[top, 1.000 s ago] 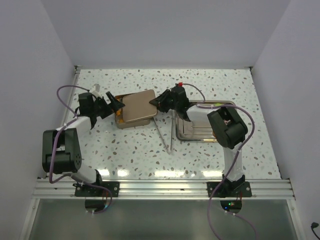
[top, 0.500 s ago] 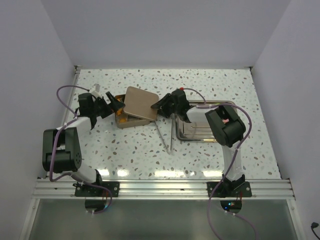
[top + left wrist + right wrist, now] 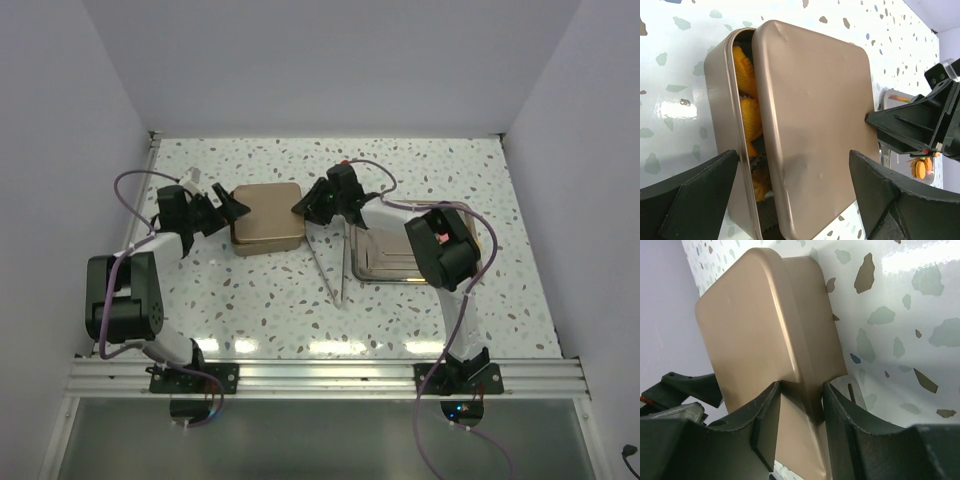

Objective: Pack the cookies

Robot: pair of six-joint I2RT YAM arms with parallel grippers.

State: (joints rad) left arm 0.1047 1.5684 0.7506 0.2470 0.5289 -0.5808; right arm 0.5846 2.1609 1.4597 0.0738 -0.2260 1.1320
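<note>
Speckled terrazzo table (image 3: 400, 300), white walls.

- **Gold tin** (image 3: 720, 100): long axis crosswise, left to right.
- **Cookies** (image 3: 747, 75): orange, inside the tin, showing through a gap at its left end.
- **Lid** (image 3: 815, 125): on the tin, slid toward its right end, not seated.
- **Right gripper** (image 3: 800, 390): pinching the lid's rim at the tin's right end.
- **Left gripper** (image 3: 228, 206): spread wide just left of the tin, holding nothing.
- **Step, by my judgement:** closing the tin.
- **Next:** I'd nudge the lid leftward, then press it flush.
</note>
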